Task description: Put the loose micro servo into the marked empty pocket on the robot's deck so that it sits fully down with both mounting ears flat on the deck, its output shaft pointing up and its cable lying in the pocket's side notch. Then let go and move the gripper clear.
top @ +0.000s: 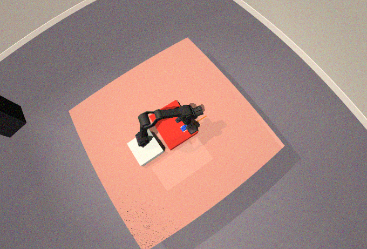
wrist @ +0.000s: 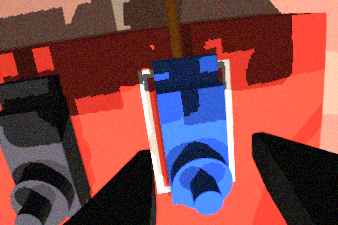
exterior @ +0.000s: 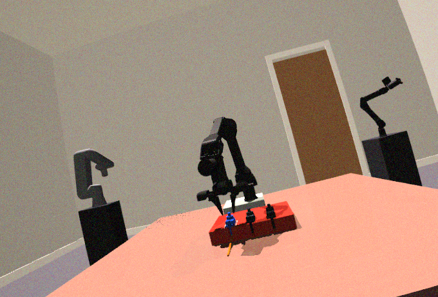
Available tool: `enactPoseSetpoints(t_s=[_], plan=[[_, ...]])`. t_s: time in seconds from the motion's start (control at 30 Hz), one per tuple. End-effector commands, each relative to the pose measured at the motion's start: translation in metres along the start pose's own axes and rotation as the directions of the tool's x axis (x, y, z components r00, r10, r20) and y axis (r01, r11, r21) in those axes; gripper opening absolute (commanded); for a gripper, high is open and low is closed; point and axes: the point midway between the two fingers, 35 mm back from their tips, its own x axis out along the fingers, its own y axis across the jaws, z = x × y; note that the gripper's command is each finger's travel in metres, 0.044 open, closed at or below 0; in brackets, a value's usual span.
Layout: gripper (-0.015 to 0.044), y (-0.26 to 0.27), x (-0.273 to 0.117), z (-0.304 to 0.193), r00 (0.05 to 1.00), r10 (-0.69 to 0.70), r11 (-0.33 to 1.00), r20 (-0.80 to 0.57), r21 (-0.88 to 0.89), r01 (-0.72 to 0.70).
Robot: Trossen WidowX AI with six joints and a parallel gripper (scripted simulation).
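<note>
Fingers [exterior: 232, 204] stand partly open, gripping nothing, with gaps beside the blue motor [top: 183, 128] [exterior: 230, 220] [wrist: 195, 121]. It sits upright within the white outline on the red block [top: 173, 139] [exterior: 247, 234] [wrist: 115, 136], its shaft up.
</note>
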Motion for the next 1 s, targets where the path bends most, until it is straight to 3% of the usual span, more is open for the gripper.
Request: enactPoseSetpoints(t_s=[0.0, 0.33, 0.47, 0.97], plan=[[0.0187, 0.0, -0.004, 0.0, 1.0, 0.0, 1.0, 0.003, 0.0, 0.0], [0.044, -0.003, -0.055, -0.075, 1.0, -0.001, 1.0, -0.002, 0.0, 0.001], [0.044, -0.001, -0.068, -0.104, 1.0, 0.0, 1.0, -0.005, 0.0, 0.0], [0.044, -0.001, -0.118, -0.102, 1.0, -0.004, 1.0, 0.005, 0.006, 0.004]])
